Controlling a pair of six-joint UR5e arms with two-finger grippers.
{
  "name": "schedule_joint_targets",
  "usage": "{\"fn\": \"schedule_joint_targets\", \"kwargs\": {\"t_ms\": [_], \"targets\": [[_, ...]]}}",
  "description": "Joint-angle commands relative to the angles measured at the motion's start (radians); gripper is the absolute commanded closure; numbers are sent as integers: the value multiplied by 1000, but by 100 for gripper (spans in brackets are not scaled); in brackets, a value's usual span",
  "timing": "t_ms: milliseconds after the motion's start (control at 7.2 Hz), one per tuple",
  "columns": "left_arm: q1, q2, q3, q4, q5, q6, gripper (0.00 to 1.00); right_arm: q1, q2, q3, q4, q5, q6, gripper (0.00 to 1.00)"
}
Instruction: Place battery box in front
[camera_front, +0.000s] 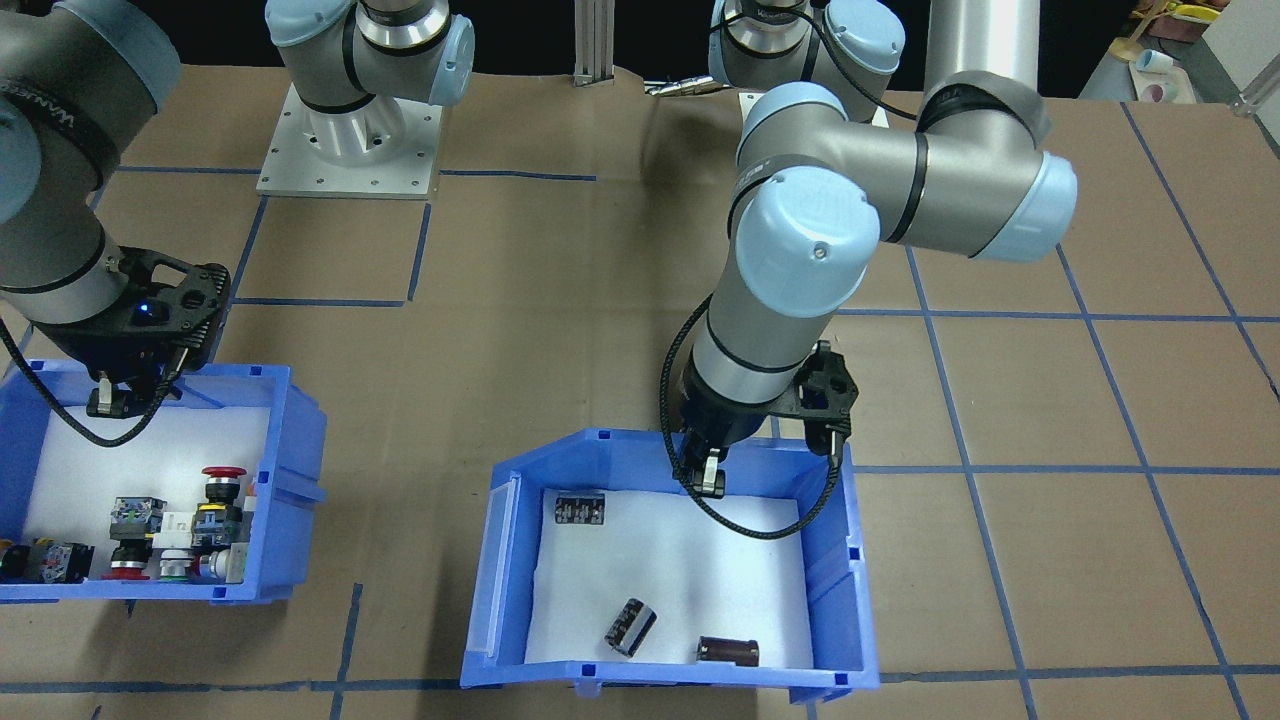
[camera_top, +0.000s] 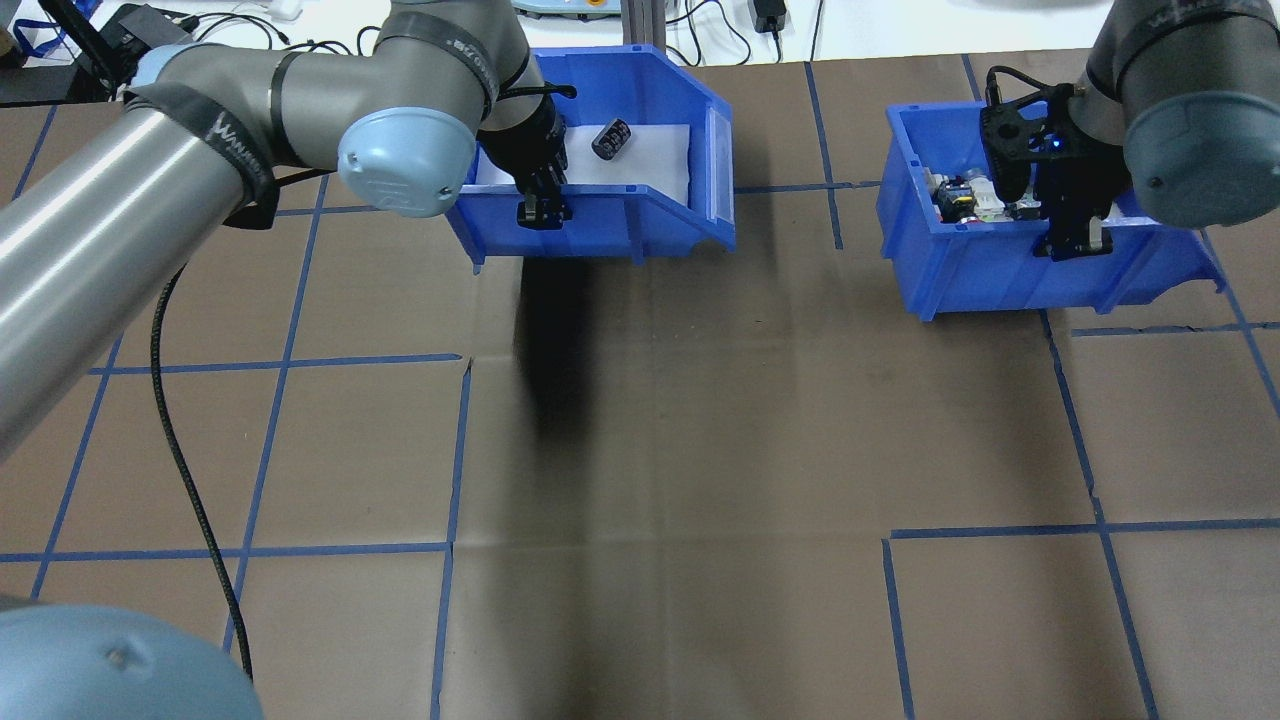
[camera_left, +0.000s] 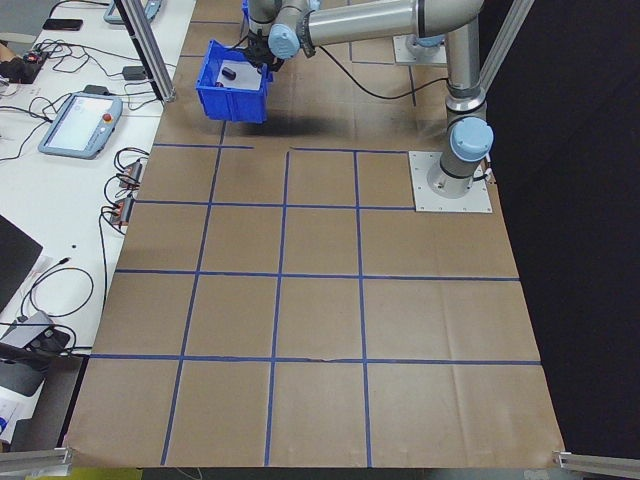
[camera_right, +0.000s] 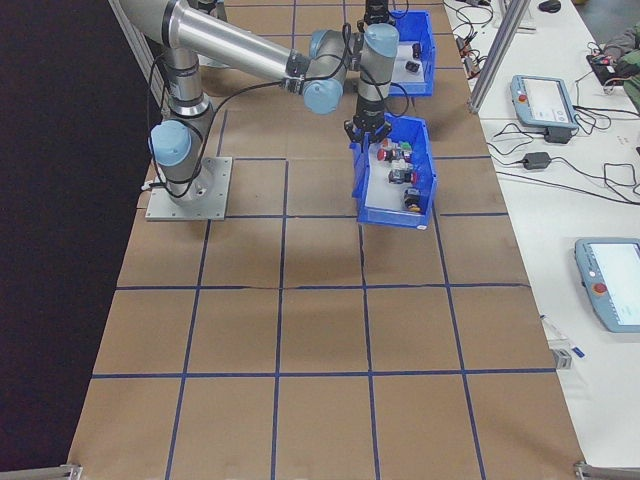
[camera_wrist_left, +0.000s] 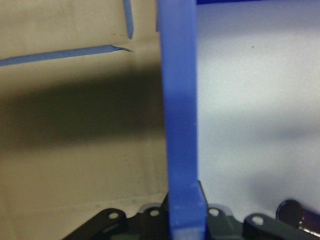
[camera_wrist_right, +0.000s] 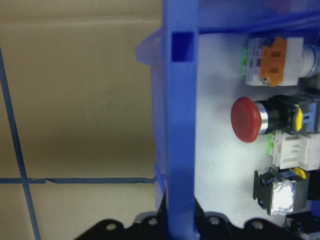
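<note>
table (camera_top: 700, 420): brown paper with blue tape grid is covering it.
battery box (camera_front: 830, 600): held up over the table's far side from the robot's base, left half; white liner holding three dark cylinders (camera_front: 630, 627).
button bin (camera_front: 295, 440): held up over the right half, well apart from the battery box.
left gripper (camera_front: 708, 478): straddling the battery box's near wall and clamping it, one finger inside, one outside.
right gripper (camera_top: 1072, 243): gripping the button bin's near wall the same way.
</note>
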Motion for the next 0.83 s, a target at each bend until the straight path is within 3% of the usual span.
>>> {"fn": "schedule_joint_targets", "kwargs": {"t_ms": [0,694], "targets": [[-34,-89,78,6,-1,-50,100,-4,-5,17,-16,1,-4,95],[-93,-151,66,66,-4,-113,99,-3,-6,31,-15,2,-4,95]]}}
